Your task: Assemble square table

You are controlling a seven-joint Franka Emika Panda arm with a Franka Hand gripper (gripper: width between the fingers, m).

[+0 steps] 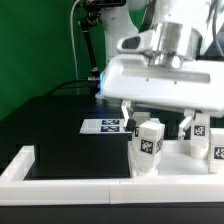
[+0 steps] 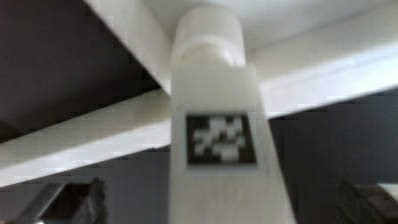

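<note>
White leg (image 1: 149, 142) upright, long axis vertical, on tabletop (image 1: 185, 163); hand (image 1: 156, 112) released above.

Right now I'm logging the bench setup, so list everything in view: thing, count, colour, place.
legs: four seen, white with black-and-white tags; one stands upright under the tool, another just behind it, two more toward the exterior view's right.
tabletop: one, white, lying flat under the legs.
rails: white, along the near edge and the exterior view's left corner.
marker board: one, white with tags, flat on the black table.
backdrop: green, behind the table.
tool: one, white body, jaws open on either side of the nearest leg, not gripping it; the wrist view shows that leg close up.
</note>
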